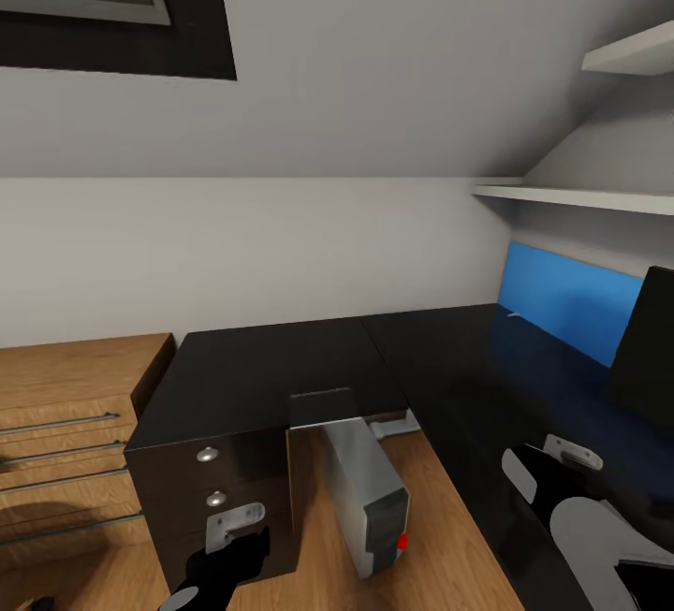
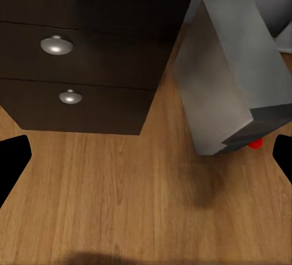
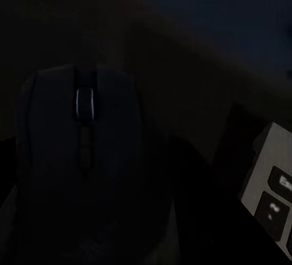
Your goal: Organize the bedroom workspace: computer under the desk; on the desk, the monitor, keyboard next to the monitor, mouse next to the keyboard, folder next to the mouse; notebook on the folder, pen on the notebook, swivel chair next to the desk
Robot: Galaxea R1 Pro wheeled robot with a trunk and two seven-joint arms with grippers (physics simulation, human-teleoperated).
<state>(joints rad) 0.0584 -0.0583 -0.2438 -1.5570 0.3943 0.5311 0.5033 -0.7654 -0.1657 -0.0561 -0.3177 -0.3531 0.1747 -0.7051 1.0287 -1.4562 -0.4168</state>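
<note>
The grey computer (image 1: 365, 489) stands on the wooden floor in the inner corner of the black desk (image 1: 440, 358), red button facing me. Its rear reaches under the desk edge. My left gripper (image 1: 234, 545) hangs open low in front of it, with the tower (image 2: 225, 76) ahead of the gripper (image 2: 146, 161). My right gripper (image 1: 548, 466) is down at the desk's right wing. Its camera looks closely at the dark mouse (image 3: 85, 155), with a corner of the keyboard (image 3: 267, 186) beside it. Its fingers are lost in the dark. The monitor (image 1: 646, 349) stands at the right edge. A thin white pen (image 1: 513, 314) lies near the blue back panel.
A black drawer unit (image 1: 215, 480) with two round knobs sits under the desk's left wing, close to my left gripper. A light wooden chest of drawers (image 1: 65, 405) stands further left. White shelves (image 1: 580, 197) hang above the right wing under a sloped ceiling.
</note>
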